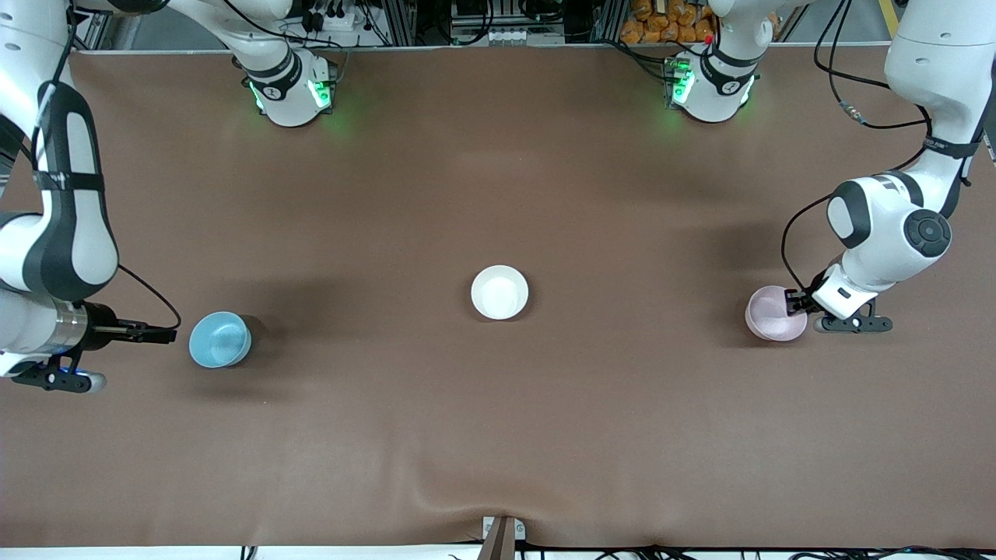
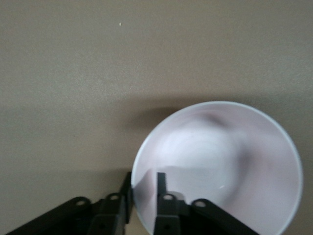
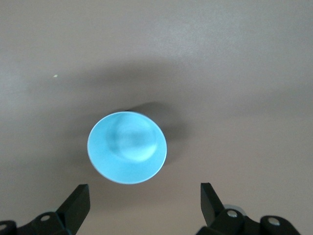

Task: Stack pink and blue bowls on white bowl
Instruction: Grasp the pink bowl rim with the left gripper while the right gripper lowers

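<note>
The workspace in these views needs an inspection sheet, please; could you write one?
Surface: brown table cover, slightly rippled at the edge nearest the front camera.
Job's things: white bowl mid-table; blue bowl toward the right arm's end; pink bowl toward the left arm's end. None stacked.
Clutter: nothing seen.
Grippers: left gripper closing on the pink bowl's rim, one finger inside, one outside; right gripper open beside the blue bowl, not touching.
Cables: black cables along the left arm.
Surroundings: orange items past the table's edge.
</note>
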`<state>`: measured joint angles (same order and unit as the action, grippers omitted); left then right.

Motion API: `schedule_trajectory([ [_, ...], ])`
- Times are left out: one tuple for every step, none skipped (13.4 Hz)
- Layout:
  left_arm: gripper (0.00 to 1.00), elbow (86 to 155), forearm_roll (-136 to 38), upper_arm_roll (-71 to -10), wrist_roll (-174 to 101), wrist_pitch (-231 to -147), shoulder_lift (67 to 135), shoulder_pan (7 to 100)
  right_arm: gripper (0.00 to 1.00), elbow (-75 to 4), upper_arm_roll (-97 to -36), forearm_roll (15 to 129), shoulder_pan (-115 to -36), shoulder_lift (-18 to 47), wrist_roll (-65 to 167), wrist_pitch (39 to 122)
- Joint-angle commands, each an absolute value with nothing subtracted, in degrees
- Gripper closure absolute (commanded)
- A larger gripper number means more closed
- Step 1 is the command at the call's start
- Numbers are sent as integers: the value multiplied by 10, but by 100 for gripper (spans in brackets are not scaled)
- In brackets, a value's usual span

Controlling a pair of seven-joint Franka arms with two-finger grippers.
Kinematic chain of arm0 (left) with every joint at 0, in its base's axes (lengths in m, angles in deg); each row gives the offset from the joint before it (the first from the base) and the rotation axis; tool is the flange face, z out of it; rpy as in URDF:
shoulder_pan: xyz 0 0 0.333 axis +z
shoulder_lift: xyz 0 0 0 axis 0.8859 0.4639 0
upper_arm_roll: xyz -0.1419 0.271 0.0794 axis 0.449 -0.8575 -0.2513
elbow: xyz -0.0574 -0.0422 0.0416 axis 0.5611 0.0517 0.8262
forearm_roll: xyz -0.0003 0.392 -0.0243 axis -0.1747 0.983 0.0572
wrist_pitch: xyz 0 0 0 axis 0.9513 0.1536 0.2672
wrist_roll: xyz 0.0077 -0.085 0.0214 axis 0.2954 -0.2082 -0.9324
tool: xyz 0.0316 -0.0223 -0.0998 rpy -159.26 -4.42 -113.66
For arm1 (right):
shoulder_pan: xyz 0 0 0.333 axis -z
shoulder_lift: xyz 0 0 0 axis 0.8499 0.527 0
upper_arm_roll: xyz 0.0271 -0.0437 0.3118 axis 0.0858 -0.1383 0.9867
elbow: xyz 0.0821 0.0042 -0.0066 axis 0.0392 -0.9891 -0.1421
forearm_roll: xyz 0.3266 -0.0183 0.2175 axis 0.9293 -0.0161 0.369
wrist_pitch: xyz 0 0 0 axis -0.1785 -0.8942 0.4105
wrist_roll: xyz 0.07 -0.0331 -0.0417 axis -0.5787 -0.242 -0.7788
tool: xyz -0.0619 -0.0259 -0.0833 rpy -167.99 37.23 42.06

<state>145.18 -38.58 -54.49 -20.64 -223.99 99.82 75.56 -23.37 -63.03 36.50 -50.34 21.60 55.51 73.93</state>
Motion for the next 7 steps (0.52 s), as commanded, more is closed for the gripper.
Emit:
schedule_trajectory([
  [100, 1446, -381, -541, -211, -2245, 1001, 760, 0, -287, -624, 358, -495, 210, 555, 804],
  [100, 1447, -381, -540, -210, -2245, 1000, 760, 0, -308, -623, 357, -494, 210, 554, 831],
  [100, 1448, -382, -540, -205, -2245, 992, 760, 0, -331, -624, 358, -495, 210, 555, 855],
  [100, 1449, -382, -540, -204, -2242, 980, 760, 0, -346, -624, 357, -495, 210, 555, 874],
  [100, 1449, -382, -539, -204, -2241, 971, 760, 0, -355, -623, 358, -493, 211, 555, 889],
  [100, 1452, -382, -536, -205, -2239, 956, 760, 0, -361, -623, 358, -491, 215, 555, 903],
  [100, 1450, -382, -529, -207, -2229, 944, 760, 0, -362, -623, 358, -491, 221, 555, 911],
])
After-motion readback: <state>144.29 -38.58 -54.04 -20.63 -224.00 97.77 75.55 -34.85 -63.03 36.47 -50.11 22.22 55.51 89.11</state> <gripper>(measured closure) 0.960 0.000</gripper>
